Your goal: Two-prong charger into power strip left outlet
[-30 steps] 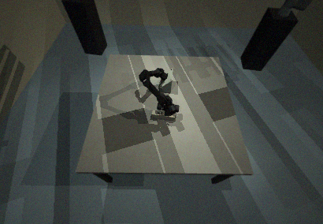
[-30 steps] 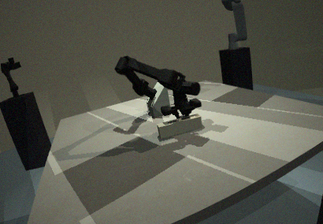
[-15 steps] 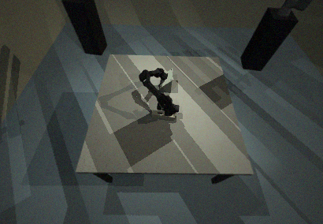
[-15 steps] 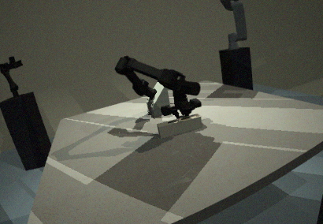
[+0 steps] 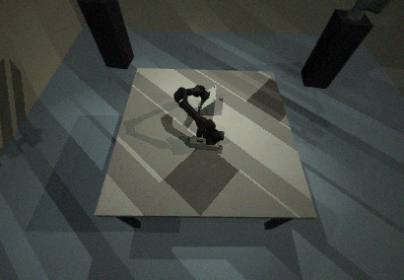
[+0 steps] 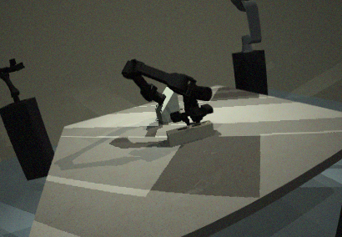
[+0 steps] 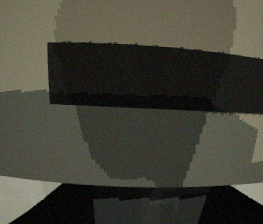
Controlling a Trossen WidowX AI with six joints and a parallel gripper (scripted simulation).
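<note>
The pale power strip lies on the table, with dark outlet areas on its top. My gripper points down directly over the strip, very low or touching it. It is shut on the charger, which is hidden by the dark gripper body in the top and exterior views. Neither its prongs nor how deep they sit can be seen. In the wrist view a pale surface with a dark oblong fills most of the picture, and black gripper parts cover the bottom. Which outlet is under the charger cannot be told.
The arm's elbow is bent high behind the strip. A pale upright panel stands near the arm's base. Two dark pedestals with other arms stand beyond the table. Striped shadows cross everything.
</note>
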